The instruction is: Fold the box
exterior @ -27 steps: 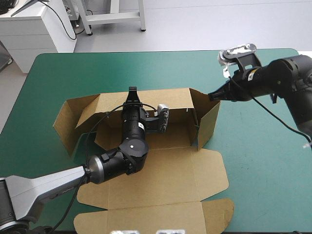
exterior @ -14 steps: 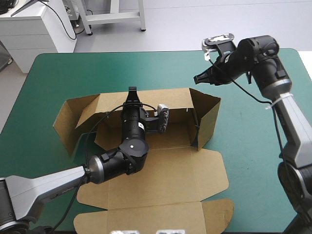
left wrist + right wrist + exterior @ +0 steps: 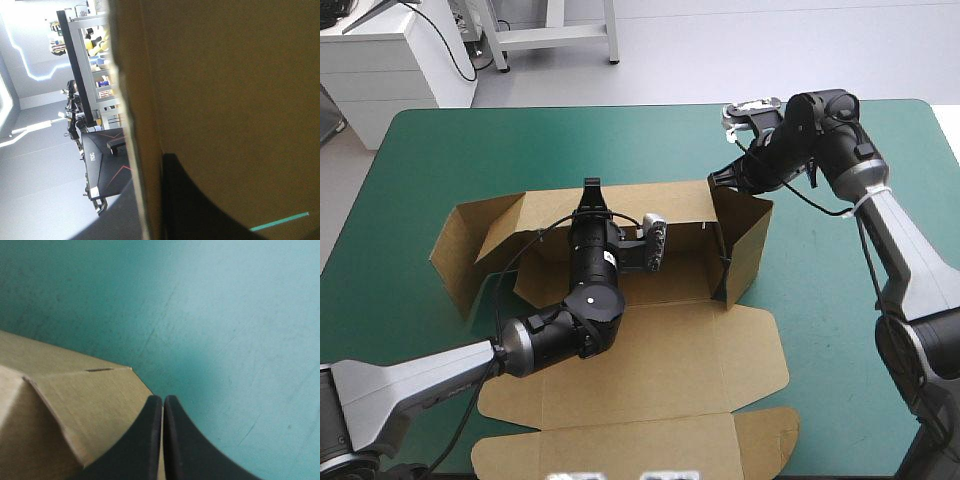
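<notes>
The teal-green cover point(image 3: 840, 330) carries the brown box point(image 3: 680, 275) at mid-table, its long axis running 9 to 3 o'clock and its lid point(image 3: 650, 370) flat toward 6 o'clock. The left gripper point(image 3: 590, 190) reaches toward 12 o'clock, its fingers nearly together, pinching the raised rear wall point(image 3: 670, 200). The right gripper point(image 3: 715, 180), fingers pressed together and empty, sits at the box's 1 o'clock corner, with the right side wall point(image 3: 745, 250) just toward 5 o'clock of it. Earlier it hung farther off toward 2 o'clock; the left arm has not moved.
</notes>
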Available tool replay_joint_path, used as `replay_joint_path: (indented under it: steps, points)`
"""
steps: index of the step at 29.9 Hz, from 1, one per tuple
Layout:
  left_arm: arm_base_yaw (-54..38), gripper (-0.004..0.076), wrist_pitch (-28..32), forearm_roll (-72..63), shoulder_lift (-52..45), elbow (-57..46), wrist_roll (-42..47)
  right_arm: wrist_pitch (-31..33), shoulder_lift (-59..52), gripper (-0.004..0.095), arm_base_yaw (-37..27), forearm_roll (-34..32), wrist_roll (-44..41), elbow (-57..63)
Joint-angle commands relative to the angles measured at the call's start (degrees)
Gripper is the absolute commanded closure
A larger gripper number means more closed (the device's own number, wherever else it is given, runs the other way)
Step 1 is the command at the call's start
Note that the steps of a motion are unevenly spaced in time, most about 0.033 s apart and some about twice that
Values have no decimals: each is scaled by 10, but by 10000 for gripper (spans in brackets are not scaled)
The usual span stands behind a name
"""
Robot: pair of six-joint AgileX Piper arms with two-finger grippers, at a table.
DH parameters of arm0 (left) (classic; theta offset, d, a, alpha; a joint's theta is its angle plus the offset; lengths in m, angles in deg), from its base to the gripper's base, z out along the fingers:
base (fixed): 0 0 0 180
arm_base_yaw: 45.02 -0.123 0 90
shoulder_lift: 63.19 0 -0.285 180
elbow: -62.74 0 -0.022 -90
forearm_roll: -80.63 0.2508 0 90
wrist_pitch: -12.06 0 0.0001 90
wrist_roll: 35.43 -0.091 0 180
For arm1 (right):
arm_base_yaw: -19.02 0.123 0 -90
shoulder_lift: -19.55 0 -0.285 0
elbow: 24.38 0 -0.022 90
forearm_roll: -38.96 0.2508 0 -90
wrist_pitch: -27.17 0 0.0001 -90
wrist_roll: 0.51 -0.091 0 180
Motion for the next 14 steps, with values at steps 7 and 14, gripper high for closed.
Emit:
replay_joint_path:
  steps: [7, 14]
  points:
    - [2, 731, -17, 30, -22, 12, -1, -37, -102, 910, -4, 33, 57, 100]
    - [2, 731, -17, 30, -22, 12, -1, -142, -184, 910, -4, 70, 101, 246]
